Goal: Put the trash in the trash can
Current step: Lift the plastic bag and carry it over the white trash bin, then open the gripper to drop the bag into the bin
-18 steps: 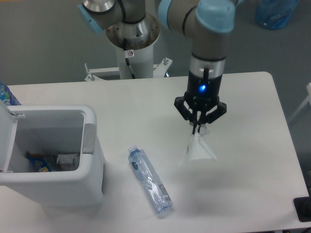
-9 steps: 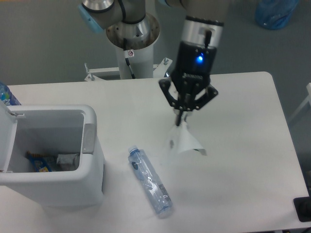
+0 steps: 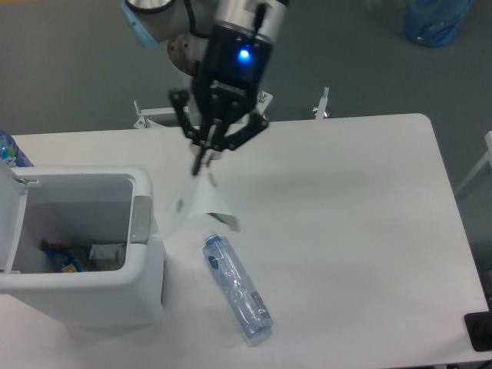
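My gripper is shut on the translucent-white plastic wrapper, which hangs below it in the air, just right of the trash can's rim. The trash can is a boxy white bin at the left with a grey strip on its rim and some scraps inside. The crushed clear bluish bottle lies on the table, below and right of the wrapper.
A large blue water jug stands on the floor at the top right. The robot's white base column is behind the table. A blue bottle top shows at the left edge. A dark object sits at the table's bottom right corner.
The gripper has carried the wrapper up and to the left, from the middle right of the table to just beside the trash can. The bottle has not moved.
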